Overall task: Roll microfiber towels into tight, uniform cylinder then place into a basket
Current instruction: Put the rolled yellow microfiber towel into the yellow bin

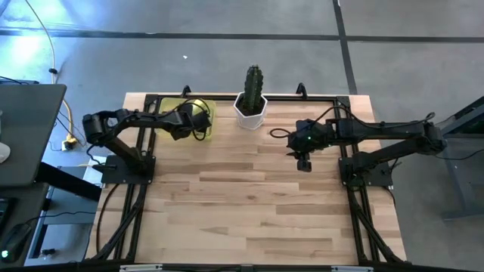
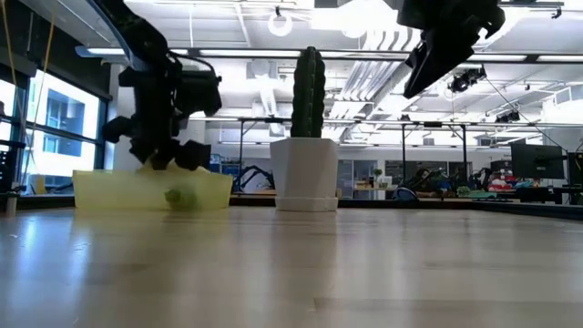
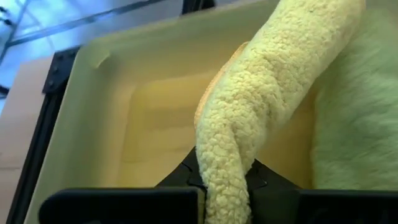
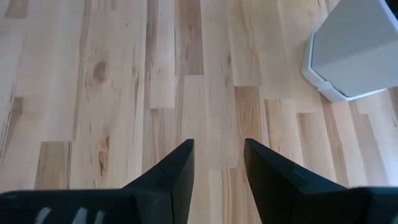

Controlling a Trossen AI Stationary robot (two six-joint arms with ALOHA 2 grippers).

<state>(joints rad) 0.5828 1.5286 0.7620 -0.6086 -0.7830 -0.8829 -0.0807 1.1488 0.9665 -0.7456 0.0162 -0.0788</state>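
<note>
Two microfiber towels show, both at the basket. One is a pale yellow fleecy towel [image 3: 261,106], twisted into a rope-like roll; the left wrist view shows its end pinched between the fingers of the left gripper [image 3: 225,186], which is closed tight on it, while the rest hangs over the inside of the basket. The other, a lime green soft towel [image 3: 360,118], lies just beside it in that view; whether it rests on the tray floor I cannot tell. In the low view a small green lump [image 2: 177,196] shows through the basket wall.

There is one basket, a shallow rectangular translucent yellow plastic tray [image 1: 209,121] with a low rim, at the far left corner of the surface, and the left gripper [image 1: 198,121] is over it. One white hexagonal pot with a green cactus [image 1: 251,102] stands at the far edge, near the basket but apart from it.

The right gripper [image 1: 304,164] hangs above bare wood to the right of the pot, its fingers [image 4: 180,168] standing apart and holding nothing.

The surface [image 1: 249,211] is pale wooden planks of mixed tones with a black frame around it. Beyond is a large open workshop with ceiling lights, windows and more benches; the floor is grey.
</note>
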